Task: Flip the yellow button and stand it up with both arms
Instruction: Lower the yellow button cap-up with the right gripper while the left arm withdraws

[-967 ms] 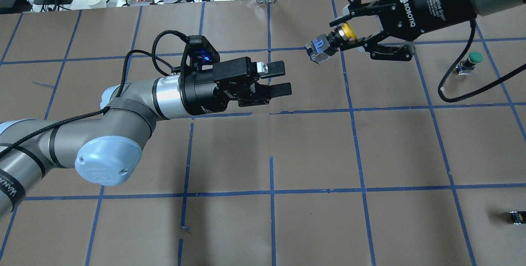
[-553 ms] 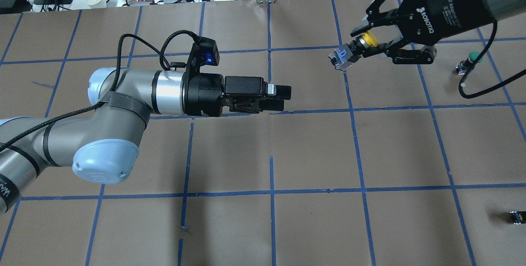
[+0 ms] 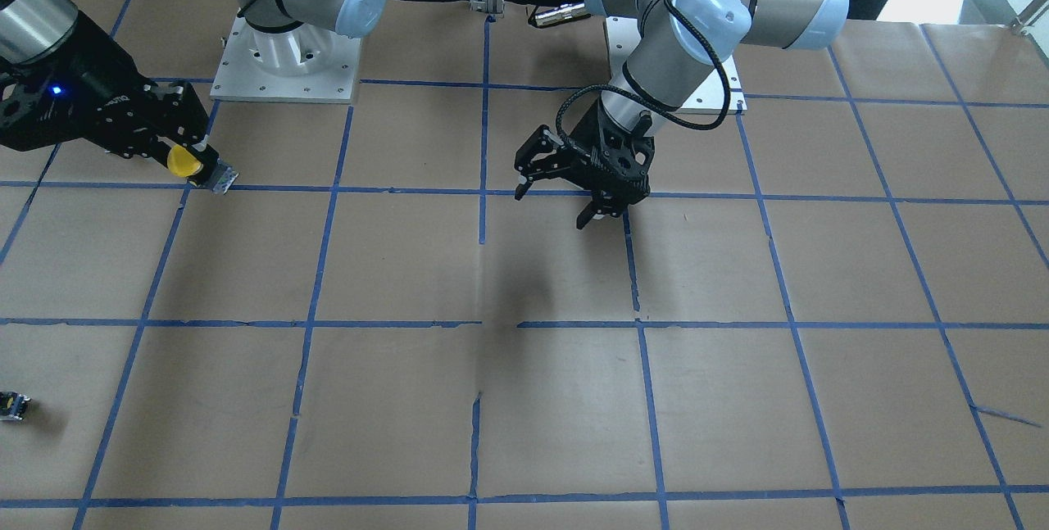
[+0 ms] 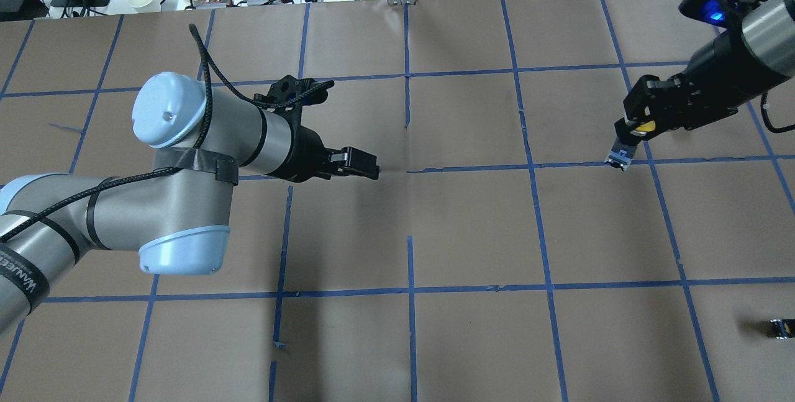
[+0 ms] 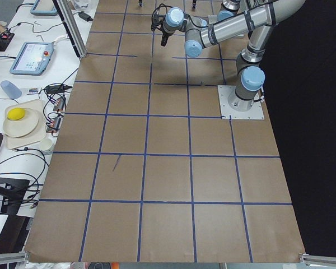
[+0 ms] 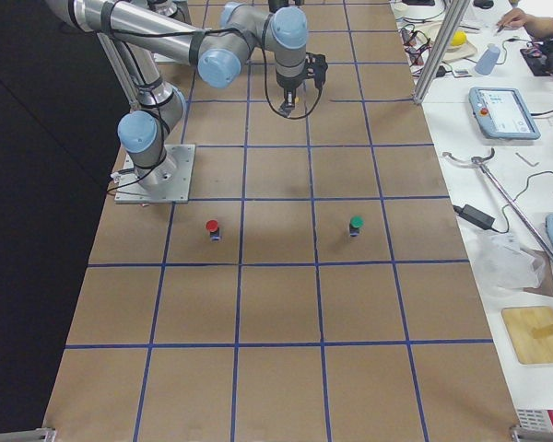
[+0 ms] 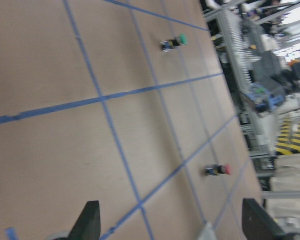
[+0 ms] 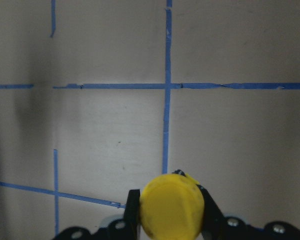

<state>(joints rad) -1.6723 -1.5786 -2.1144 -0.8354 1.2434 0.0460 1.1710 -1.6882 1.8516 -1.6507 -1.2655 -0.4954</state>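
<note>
The silver left arm (image 4: 186,197) with light-blue joint caps hangs its black two-finger left gripper (image 3: 551,209) over table centre, jaws spread and empty. At 9 o'clock in the left side view, a cream plate (image 5: 29,129) holds a yellow lemon-like lump (image 5: 16,114). At 3 o'clock overhead, the black right gripper (image 4: 633,135) is clenched on the small yellow button (image 4: 622,155). The button has a round mushroom cap and a grey-black blocky body, tilted toward a blue tape line (image 4: 577,165).

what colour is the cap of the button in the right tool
Yellow: the yellow button shows best in the right wrist-mounted view, held by the right tool.
</note>
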